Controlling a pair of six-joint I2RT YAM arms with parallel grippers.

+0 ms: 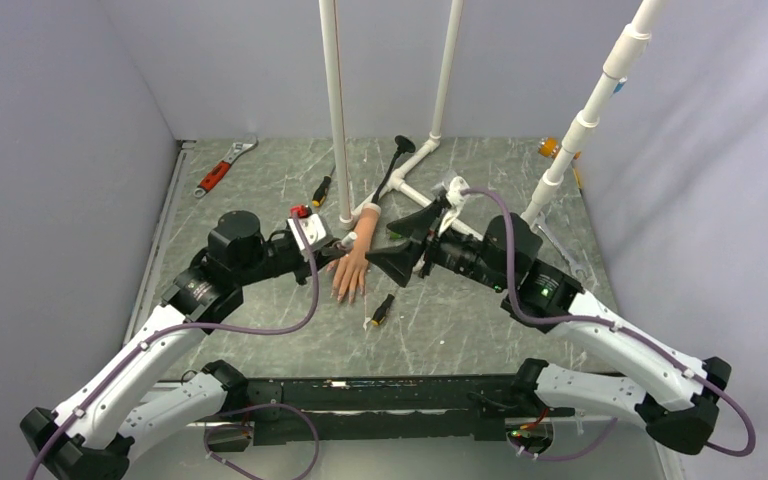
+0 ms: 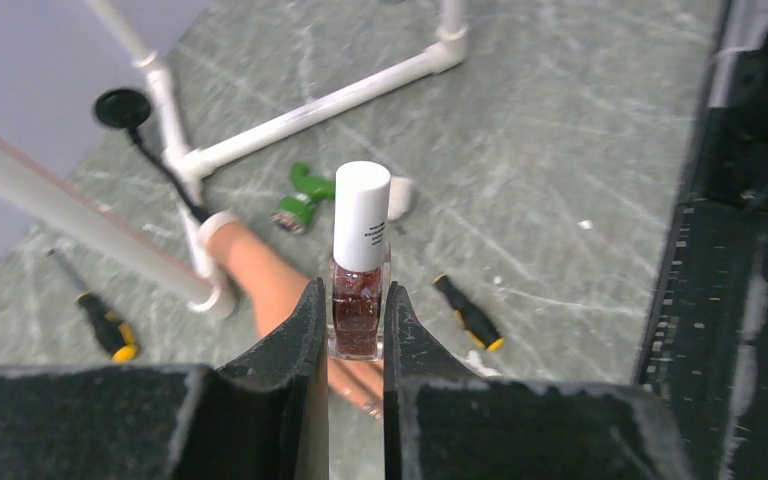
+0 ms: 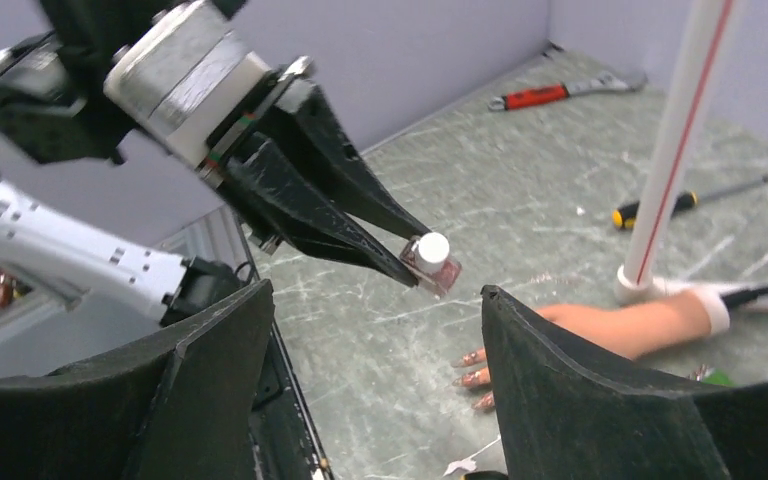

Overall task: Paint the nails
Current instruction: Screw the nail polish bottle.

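Observation:
The peach mannequin hand [image 1: 350, 272] lies palm down mid-table, fingers toward the arm bases. Its nails [image 3: 472, 365] carry reddish glitter polish. My left gripper [image 2: 355, 300] is shut on a nail polish bottle [image 2: 357, 300] of red glitter polish. The bottle's white cap [image 2: 362, 215] is on, and it hangs high above the hand [image 2: 260, 270]. In the right wrist view the bottle [image 3: 435, 264] sits at the left gripper's tips. My right gripper [image 3: 377, 290] is open and empty, facing the bottle from the right, above the hand [image 3: 620, 325]. From above, it [image 1: 394, 243] hovers beside the wrist.
A white pipe frame [image 1: 338, 120] stands by the hand's wrist. A red-handled wrench [image 1: 222, 170] lies at the back left. Black-and-yellow screwdrivers [image 1: 322, 188] [image 1: 382, 310] lie near the hand. A black suction tool [image 1: 397, 160] and a green object [image 2: 300, 200] lie behind it.

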